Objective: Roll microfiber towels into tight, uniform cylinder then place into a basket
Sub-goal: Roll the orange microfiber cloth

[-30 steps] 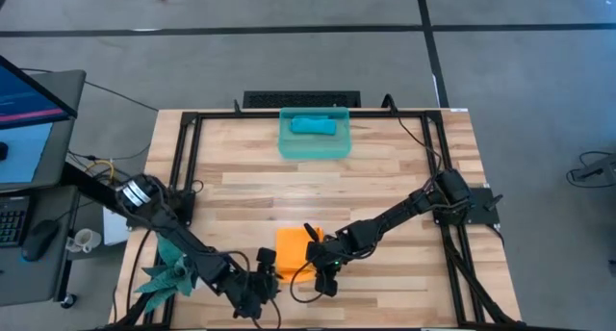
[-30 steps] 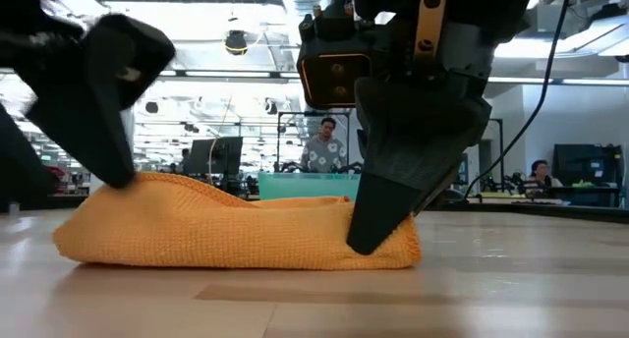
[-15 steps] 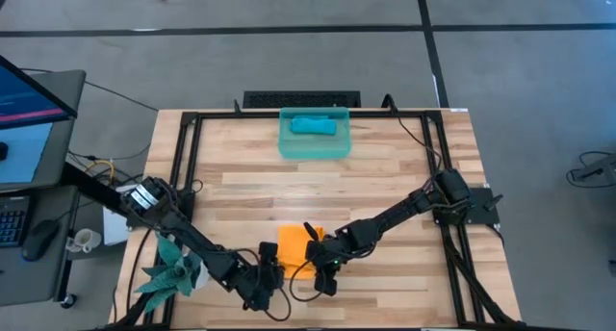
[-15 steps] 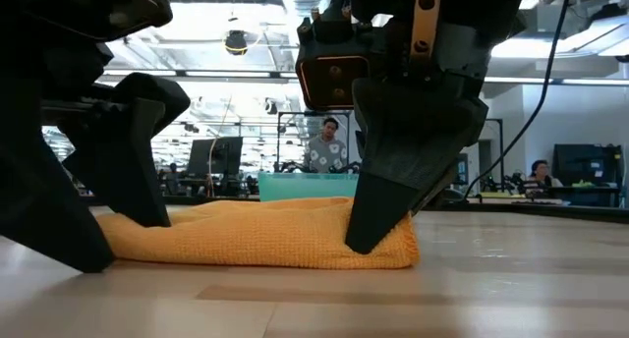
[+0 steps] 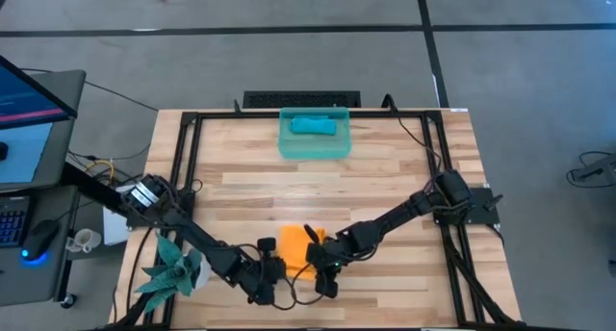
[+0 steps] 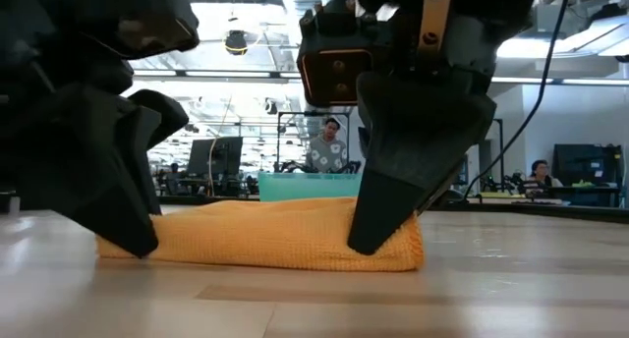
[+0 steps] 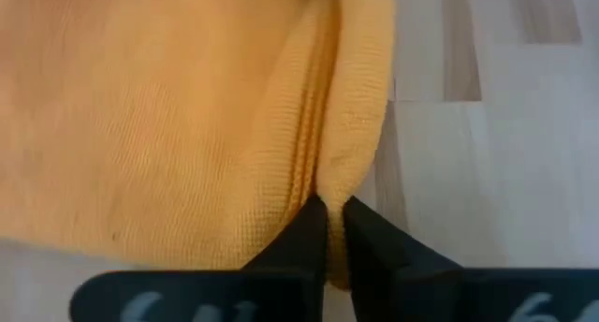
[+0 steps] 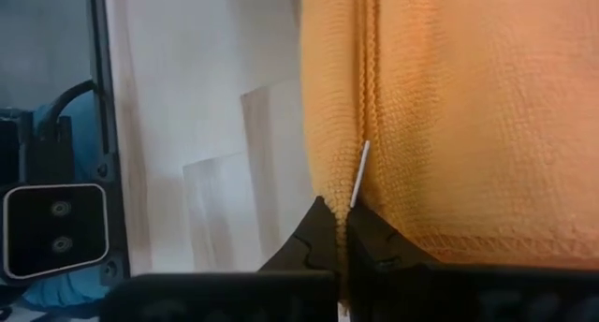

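The left gripper (image 5: 273, 269) has closed on the orange towel (image 5: 295, 246); the right gripper (image 5: 318, 265) pinches its other corner. One teal towel (image 5: 313, 126) lies in the one basket (image 5: 314, 150). Plant figure (image 5: 169, 272) nearby.

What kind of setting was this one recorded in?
Probably an open-plan robotics lab or office. Beyond the wooden table the low view shows a seated person, monitors and long rows of ceiling lights; the high view shows a computer workstation beside it.

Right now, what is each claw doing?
Left claw: shut on the orange towel, pinching its edge.
Right claw: shut on the orange towel, pinching the opposite edge.
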{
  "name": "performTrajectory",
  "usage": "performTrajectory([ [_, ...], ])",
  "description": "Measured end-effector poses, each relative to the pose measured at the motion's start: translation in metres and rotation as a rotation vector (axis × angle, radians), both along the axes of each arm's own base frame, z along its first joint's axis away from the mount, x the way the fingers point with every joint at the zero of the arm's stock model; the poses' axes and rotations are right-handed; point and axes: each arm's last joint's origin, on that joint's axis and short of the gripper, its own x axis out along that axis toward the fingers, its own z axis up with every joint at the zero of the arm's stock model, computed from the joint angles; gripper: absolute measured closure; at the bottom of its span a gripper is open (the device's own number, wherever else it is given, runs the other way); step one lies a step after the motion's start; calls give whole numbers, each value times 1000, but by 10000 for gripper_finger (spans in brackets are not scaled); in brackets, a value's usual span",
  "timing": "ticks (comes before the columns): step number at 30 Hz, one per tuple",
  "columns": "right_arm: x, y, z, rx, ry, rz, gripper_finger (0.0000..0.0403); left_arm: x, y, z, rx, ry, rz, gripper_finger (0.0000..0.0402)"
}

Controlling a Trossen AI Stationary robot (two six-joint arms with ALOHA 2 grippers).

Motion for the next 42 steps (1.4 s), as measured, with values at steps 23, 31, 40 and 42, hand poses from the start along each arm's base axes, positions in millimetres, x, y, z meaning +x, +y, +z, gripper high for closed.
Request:
performTrajectory([
  [23,0,39,18,84,-16,24,387,10,21,39,-684,272,213,392],
  [31,4,37,8,81,3,-100,391,13,30,35,-797,399,378,390],
  [40,7,35,7,46,-61,-60,363,12,34,33,-798,436,437,389],
  [42,8,36,8,44,-89,-36,358,11,34,33,-797,440,421,390],
])
